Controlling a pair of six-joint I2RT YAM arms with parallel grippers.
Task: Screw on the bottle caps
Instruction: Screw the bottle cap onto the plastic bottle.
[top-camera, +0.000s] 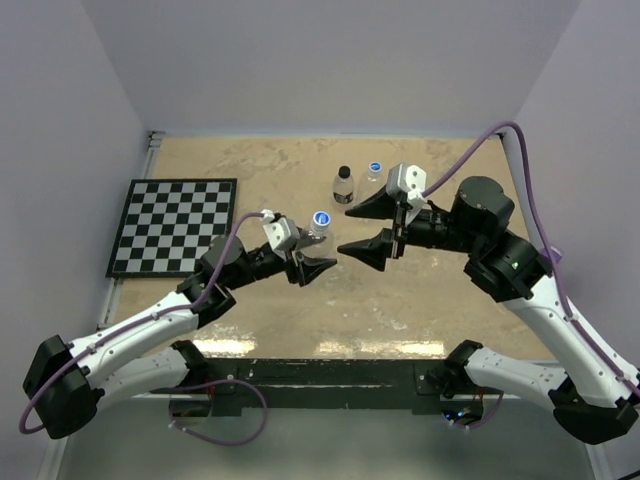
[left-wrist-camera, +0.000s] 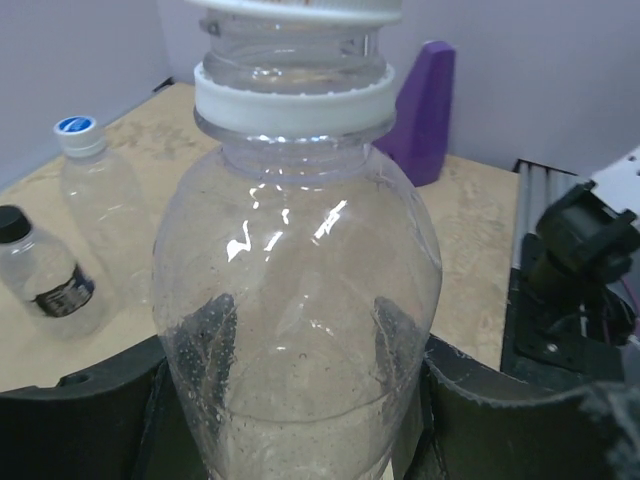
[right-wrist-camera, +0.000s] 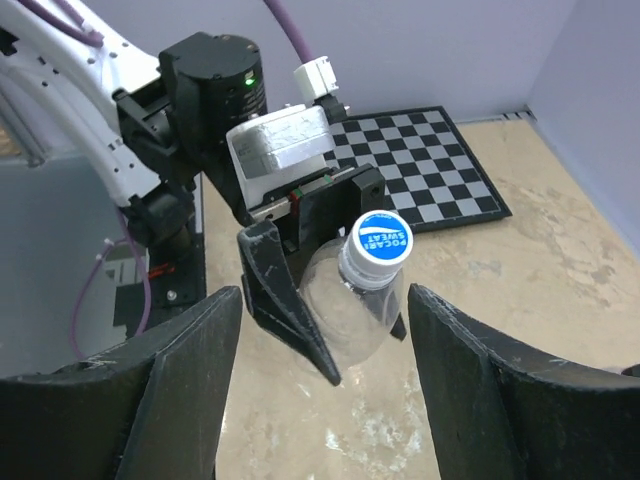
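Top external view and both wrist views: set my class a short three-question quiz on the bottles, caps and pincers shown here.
1. True or false: the right pincer is shut on a bottle.
2. The cap on the bottle held in the left pincer is: A black, B blue, C red.
3. How many bottles stand on the table outside both pincers?

Key
1. False: it is open and holds nothing.
2. B.
3. Two: the black-capped bottle and the blue-capped bottle.
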